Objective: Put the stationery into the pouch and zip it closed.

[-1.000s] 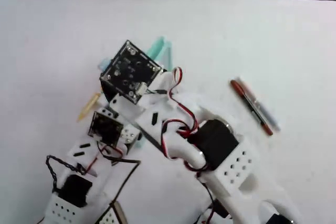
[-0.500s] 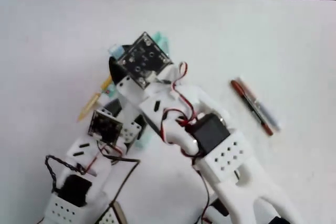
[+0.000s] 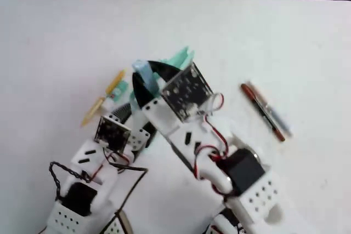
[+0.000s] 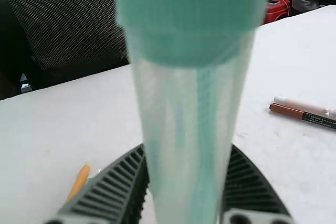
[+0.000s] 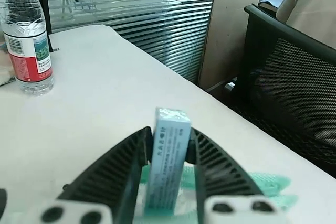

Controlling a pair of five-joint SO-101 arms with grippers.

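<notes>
Two arms crowd together over the middle of the white surface (image 3: 66, 42), and each has something in hand. The right pincer (image 5: 169, 132) is clamped on a small pale blue box (image 5: 165, 171), which stands upright between its ribbed jaws. The left pincer (image 4: 186, 153) is closed on the teal mesh pouch (image 4: 189, 103), pinching it so it rises in front of that arm's camera. The box hangs just above the pouch, whose teal edge pokes out beyond the right arm. Well off to one side a brown marker (image 3: 263, 112) and a paler pen (image 3: 277, 118) lie side by side. An orange pen (image 3: 101, 101) lies near the left arm on the other side, and none of the three is packed yet. I'd say the step in hand is dropping the box in. I can't make out the pouch's mouth from any angle, so it may or may not be open. To do it well, the left arm should hold the pouch steady with the opening up. The right should line the box's narrow end over the gap, lower it inside the mesh, and only then let go, lest it bounce off the rim.
</notes>
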